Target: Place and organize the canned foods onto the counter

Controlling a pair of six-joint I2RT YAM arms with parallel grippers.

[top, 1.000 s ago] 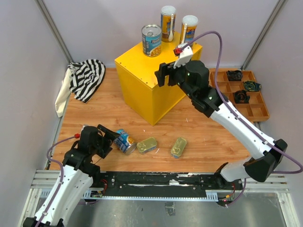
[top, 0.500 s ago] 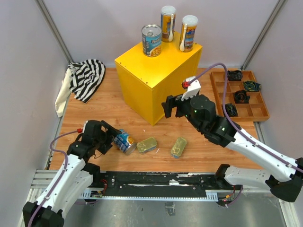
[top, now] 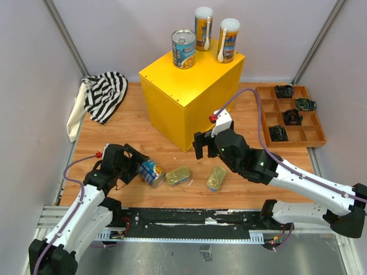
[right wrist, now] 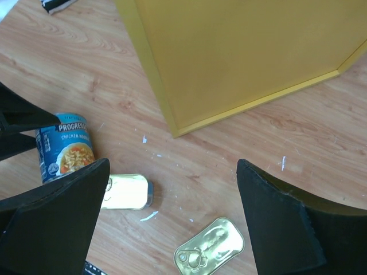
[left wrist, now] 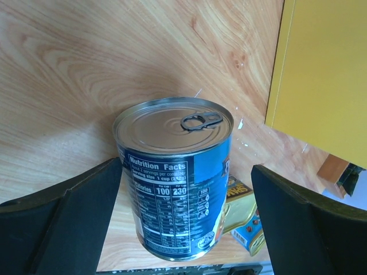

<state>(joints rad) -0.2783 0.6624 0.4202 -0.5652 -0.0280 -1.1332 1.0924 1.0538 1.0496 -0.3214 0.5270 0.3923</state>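
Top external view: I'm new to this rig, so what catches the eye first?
The big bright yellow metal box stands centrally, carrying one wide blue-labelled can and two tall slim white-lidded cans. In front, another blue-labelled can sits between the fingers of the open left gripper, beside two flat golden tins.

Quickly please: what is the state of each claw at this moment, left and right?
Left claw: open, holding nothing; the blue can sits between its jaws, not gripped.
Right claw: open, empty.
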